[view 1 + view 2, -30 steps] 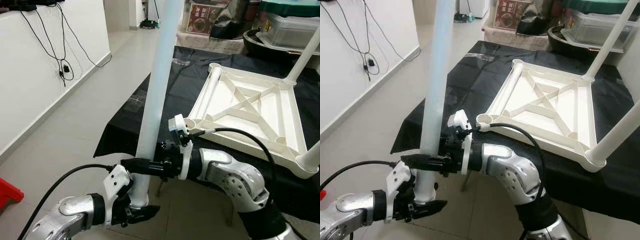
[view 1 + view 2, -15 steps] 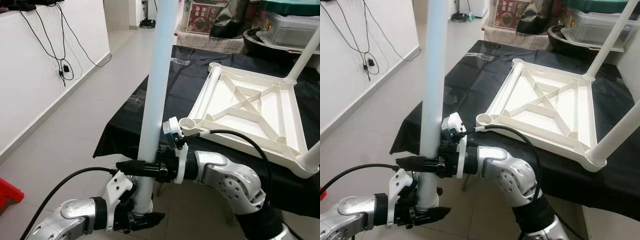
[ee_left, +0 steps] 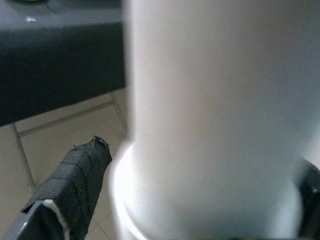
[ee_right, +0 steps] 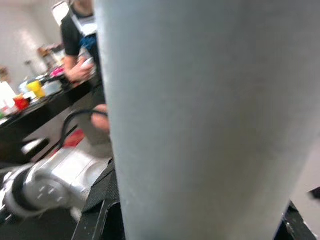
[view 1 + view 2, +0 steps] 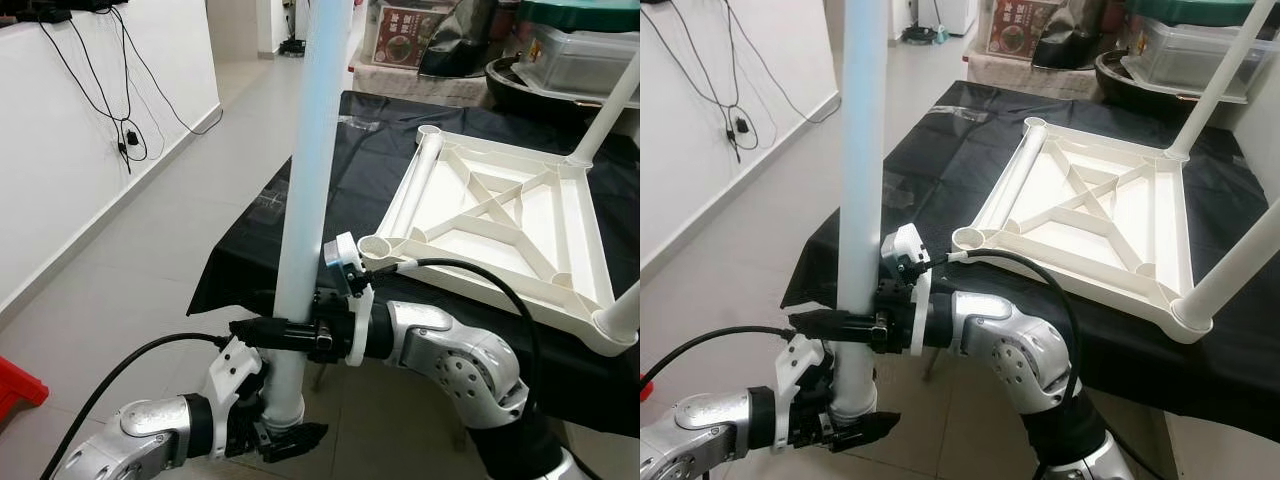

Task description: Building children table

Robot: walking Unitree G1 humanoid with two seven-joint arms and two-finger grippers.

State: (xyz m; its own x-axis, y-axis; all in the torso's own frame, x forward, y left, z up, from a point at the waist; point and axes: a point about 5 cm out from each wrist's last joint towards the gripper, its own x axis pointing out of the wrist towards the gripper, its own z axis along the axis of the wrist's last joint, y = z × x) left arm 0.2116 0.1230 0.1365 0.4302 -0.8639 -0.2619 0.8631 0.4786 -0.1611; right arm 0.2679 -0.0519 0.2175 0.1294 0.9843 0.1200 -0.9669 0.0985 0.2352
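Note:
A long white table leg (image 5: 310, 180) stands nearly upright in front of me, left of the table. My left gripper (image 5: 285, 425) is shut on its lower end, and one black finger (image 3: 75, 185) shows beside the leg (image 3: 210, 115) in the left wrist view. My right gripper (image 5: 275, 332) is shut on the leg a little higher. The white table top (image 5: 500, 215) lies upside down on the black-covered table (image 5: 300, 230). Two legs (image 5: 612, 100) (image 5: 625, 315) stand in its right corner sockets. The near-left socket (image 5: 376, 246) and far-left socket (image 5: 428, 132) are open.
A white wall (image 5: 90, 150) with hanging cables runs along the left, with bare tiled floor (image 5: 150, 270) beside it. A red object (image 5: 15, 385) lies low at the left. Boxes and bins (image 5: 570, 50) crowd behind the table. A person (image 4: 80, 40) shows far off in the right wrist view.
The leg has swung from a rightward lean to nearly vertical. My right gripper has shifted a little left with it, and my left gripper has stayed in place at the leg's lower end.

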